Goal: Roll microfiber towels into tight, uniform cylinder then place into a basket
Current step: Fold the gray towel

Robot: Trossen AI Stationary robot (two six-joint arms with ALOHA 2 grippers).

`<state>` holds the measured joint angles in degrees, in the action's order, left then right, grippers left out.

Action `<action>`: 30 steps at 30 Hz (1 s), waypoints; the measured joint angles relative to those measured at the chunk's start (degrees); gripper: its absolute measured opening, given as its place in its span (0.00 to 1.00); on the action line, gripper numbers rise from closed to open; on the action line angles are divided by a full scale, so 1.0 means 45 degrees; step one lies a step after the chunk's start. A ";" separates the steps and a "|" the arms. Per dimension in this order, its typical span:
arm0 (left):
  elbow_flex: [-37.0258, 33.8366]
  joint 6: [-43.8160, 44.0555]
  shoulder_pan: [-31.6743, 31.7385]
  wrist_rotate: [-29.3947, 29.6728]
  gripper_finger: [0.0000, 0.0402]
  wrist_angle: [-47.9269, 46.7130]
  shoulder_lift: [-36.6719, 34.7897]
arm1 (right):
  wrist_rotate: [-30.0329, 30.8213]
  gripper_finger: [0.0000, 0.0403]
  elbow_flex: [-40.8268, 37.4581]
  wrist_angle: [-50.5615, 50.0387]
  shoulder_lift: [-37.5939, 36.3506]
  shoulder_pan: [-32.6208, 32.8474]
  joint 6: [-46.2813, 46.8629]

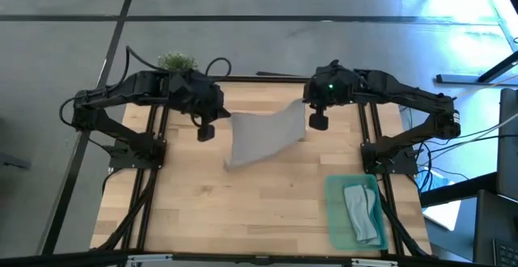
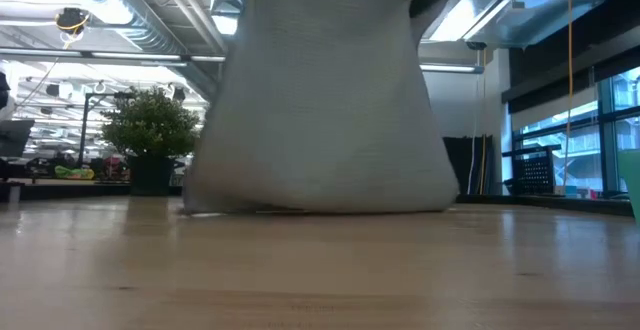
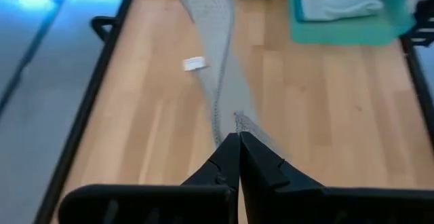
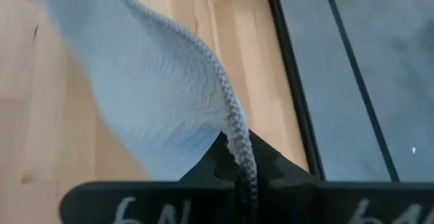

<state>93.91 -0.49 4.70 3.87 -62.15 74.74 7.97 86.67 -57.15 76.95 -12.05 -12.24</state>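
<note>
- Closest to your low camera, the wooden table [image 2: 320,270] runs bare up to the grey towel [image 2: 320,100], which hangs like a curtain with its lower edge resting on the wood.
- Your left gripper [image 1: 205,131] is clamped on one top corner of that towel; its wrist view shows the fingers [image 3: 237,157] pressed together with the cloth edge pinched at their tips.
- Your right gripper [image 1: 319,121] is clamped on the opposite top corner; from its wrist view the hemmed edge [image 4: 234,125] runs straight into the closed fingers.
- From above, the towel stretches between both grippers, sagging toward the table's middle.
- Your basket [image 1: 334,218] sits at the near right corner, well apart from both grippers, with the pale blue towel [image 1: 361,212] lying inside it.
- Beyond the table's far left corner stands a small plant [image 1: 177,61].
</note>
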 joint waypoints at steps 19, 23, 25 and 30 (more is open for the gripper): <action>-0.0005 -0.0570 0.2654 0.3410 0.00 0.0225 0.0000 | 0.0000 0.01 -0.0005 0.3173 0.0248 -0.1853 -0.2360; -0.0005 -0.1862 0.3612 0.3759 0.00 0.1355 0.0000 | 0.0009 0.01 -0.0005 0.4781 0.0248 -0.2647 -0.3089; -0.0010 -0.2628 0.4032 0.3868 0.00 0.2232 0.0000 | 0.0028 0.01 0.0138 0.5266 0.0248 -0.3004 -0.3481; -0.0010 -0.4280 0.4364 0.3844 0.00 0.3441 0.0000 | 0.0491 0.01 0.0580 0.5028 0.0164 -0.3240 -0.3704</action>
<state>93.86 -19.75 24.34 21.17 -46.66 74.74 10.18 89.29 -34.53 77.68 -26.63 -28.91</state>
